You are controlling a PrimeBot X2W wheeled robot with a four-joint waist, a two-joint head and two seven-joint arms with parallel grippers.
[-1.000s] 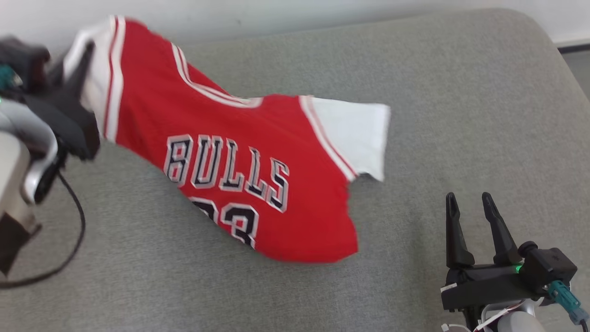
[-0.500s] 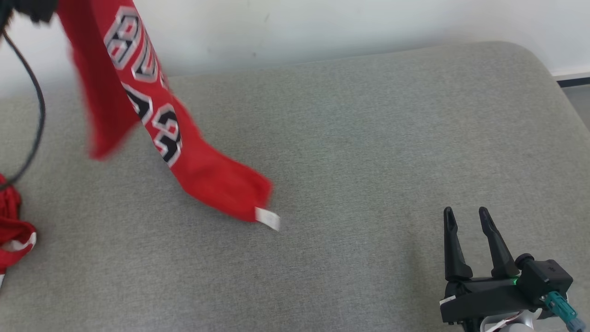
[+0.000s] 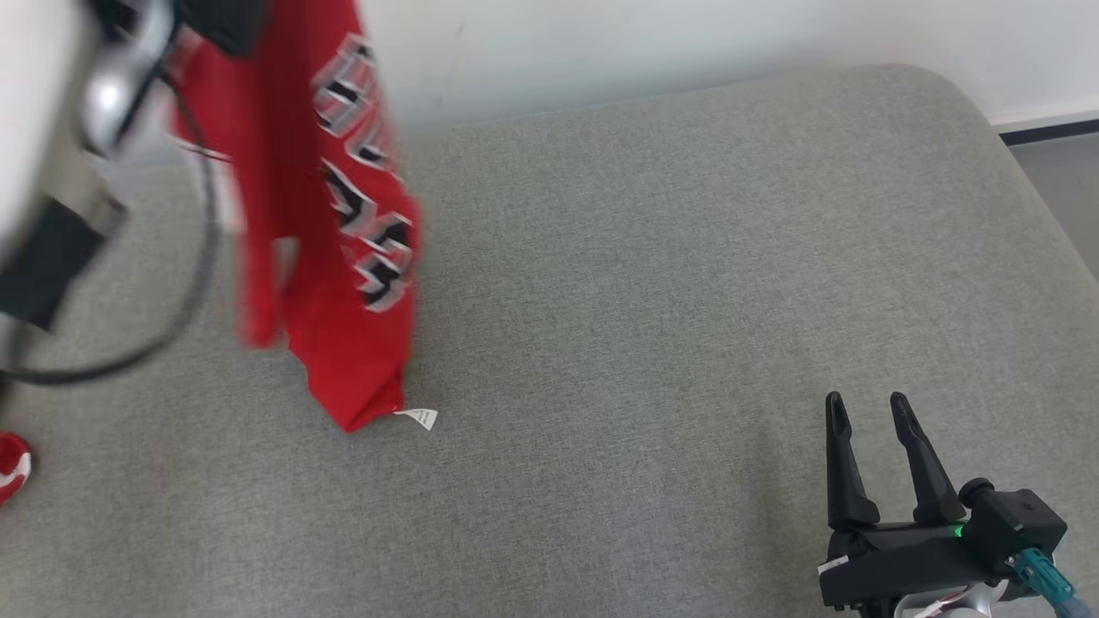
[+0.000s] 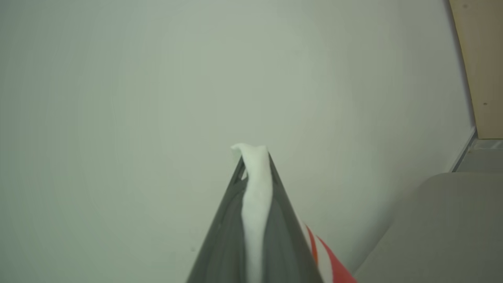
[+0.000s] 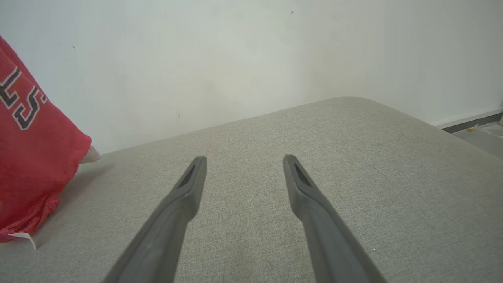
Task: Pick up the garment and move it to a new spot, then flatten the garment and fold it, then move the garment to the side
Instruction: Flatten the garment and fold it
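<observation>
Pale wall backs a grey fabric-covered cushion that fills most of the head view. At the far left edge a small red-and-white scrap of cloth lies on the cushion; what it is cannot be told. Just right of it a dark cable loops down from the blurred left arm.

The left tool is raised high and clamped tight on a fold of white fabric, with red and white stripes showing beneath it in the left wrist view. From that grip the garment, a red jersey with dark lettering, hangs in a long narrow drape. Its lowest corner, with a small white label, comes down to the cushion; whether it touches is unclear.

Judged from this, the pick-up is done and the carry to a new spot is under way. Laying down, flattening, folding and the move aside all remain.

Far to the right, the right tool waits low over the cushion with its fingers spread and nothing between them. It is well apart from the garment, which hangs off to its left.
</observation>
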